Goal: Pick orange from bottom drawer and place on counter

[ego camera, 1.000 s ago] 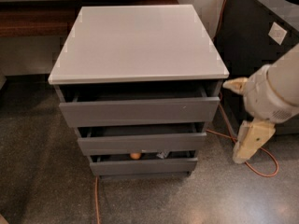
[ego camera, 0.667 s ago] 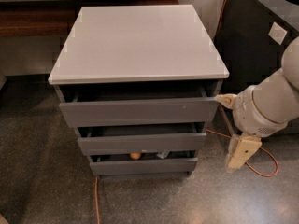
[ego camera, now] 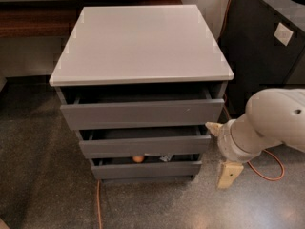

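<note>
The orange [ego camera: 138, 159] is a small round fruit showing in the narrow gap of the bottom drawer [ego camera: 147, 170], which is pulled out slightly. The counter [ego camera: 143, 42] is the light grey top slab of the cabinet, with nothing on it. My gripper [ego camera: 220, 151] hangs at the cabinet's right front corner, level with the middle and bottom drawers and well to the right of the orange. It is open and holds nothing. One cream fingertip [ego camera: 213, 127] points at the middle drawer's right end, and the other finger [ego camera: 229, 174] points down at the floor.
All three drawers stand slightly open. A small pale object [ego camera: 166, 157] lies in the bottom drawer right of the orange. A dark wooden bench [ego camera: 33, 18] runs behind at the left. A black cabinet [ego camera: 267, 46] stands at the right. Orange cables [ego camera: 99, 204] trail across the floor.
My arm has swung down and left, bringing the gripper closer to the cabinet's lower right corner. The drawers and the orange have not moved.
</note>
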Robot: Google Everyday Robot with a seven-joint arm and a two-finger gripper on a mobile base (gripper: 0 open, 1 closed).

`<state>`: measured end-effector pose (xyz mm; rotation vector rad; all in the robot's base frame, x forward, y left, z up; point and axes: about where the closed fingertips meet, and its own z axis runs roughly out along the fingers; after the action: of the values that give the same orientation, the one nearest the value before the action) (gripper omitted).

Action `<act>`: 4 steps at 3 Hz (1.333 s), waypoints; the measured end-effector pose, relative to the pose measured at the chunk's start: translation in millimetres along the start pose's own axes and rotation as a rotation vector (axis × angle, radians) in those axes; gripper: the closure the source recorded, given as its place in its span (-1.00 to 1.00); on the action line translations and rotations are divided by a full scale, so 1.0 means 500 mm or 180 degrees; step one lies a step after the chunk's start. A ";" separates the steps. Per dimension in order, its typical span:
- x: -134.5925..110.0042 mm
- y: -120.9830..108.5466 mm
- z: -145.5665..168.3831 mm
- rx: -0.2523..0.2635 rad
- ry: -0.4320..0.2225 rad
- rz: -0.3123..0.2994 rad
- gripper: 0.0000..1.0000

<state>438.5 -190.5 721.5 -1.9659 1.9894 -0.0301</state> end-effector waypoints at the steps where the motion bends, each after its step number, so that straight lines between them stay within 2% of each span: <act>1: 0.013 0.032 0.100 -0.0165 0.0033 -0.0019 -1.00; 3: 0.037 0.120 0.258 -0.0552 0.0037 -0.0165 -1.00; 4: 0.051 0.171 0.347 -0.0684 0.0034 -0.0184 -1.00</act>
<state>400.6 -173.3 531.1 -2.1583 2.0148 0.1662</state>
